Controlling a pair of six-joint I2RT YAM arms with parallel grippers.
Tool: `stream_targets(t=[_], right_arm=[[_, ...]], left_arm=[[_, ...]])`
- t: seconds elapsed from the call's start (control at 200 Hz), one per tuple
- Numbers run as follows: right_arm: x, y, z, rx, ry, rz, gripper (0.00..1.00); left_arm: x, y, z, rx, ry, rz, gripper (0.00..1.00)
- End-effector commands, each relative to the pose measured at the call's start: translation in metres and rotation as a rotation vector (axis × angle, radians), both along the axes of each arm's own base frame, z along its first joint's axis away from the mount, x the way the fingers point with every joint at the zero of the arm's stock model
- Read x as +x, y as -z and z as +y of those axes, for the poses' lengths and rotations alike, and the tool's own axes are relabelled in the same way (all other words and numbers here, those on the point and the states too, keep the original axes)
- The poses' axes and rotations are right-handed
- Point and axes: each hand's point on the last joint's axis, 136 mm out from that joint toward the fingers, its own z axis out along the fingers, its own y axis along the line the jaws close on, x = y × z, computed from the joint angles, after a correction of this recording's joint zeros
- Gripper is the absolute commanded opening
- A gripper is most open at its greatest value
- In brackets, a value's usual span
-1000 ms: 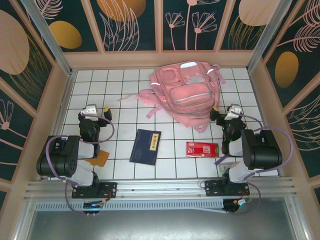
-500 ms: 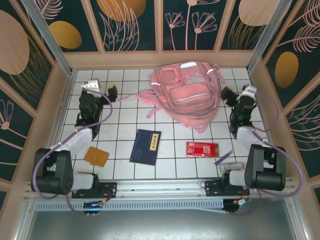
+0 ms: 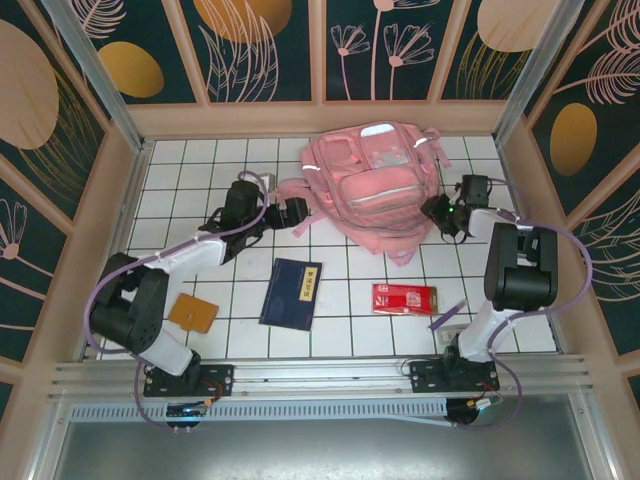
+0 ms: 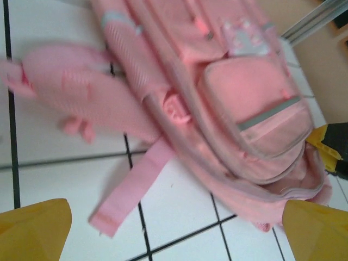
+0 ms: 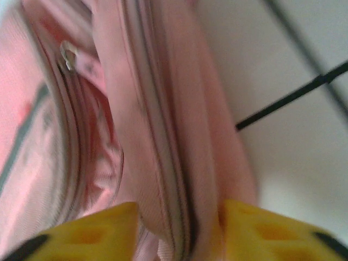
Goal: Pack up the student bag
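Tiled table (image 3: pixel 350 330): student bag (image 3: pixel 372 185), blue booklet (image 3: pixel 291 293), red packet (image 3: pixel 404 298), brown card (image 3: pixel 193 313)

One backpack (image 3: pixel 375 185), one blue notebook (image 3: pixel 291 293), one red packet (image 3: pixel 404 298), one brown card (image 3: pixel 192 313).

The bag (image 3: pixel 372 185) is a large, soft, pink backpack with pale reflective strips. It lies flat with its front pockets facing up. It is at the 12 o'clock part of the table (image 3: pixel 200 160), a little toward 1 o'clock. Its loose straps spread on the tiles toward 9 o'clock and 7 o'clock. The small front pocket looks zipped shut. At the 3 o'clock edge, a long zip seems slightly open.
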Motion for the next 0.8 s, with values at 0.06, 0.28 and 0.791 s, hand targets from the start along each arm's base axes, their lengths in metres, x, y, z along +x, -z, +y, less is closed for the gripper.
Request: stream_targets(t=[0.06,0.28,0.791], right_arm=[[-0.009,-0.045,0.109,0.248,-0.279,-0.077,0.00],[-0.046,-0.104,0.242,0.342,-0.495,-0.248,0.17],[-0.044,-0.073,0.164,-0.171,-0.513,-0.332,0.48]], left_arm=[[0.020,0.022,-0.011,-0.011,-0.034,0.153,0.99],[0.084,0.068,-0.003,0.122,-0.149,0.226,0.99],[0.041,0.033,0.092,0.268,-0.226,0.320,0.99]])
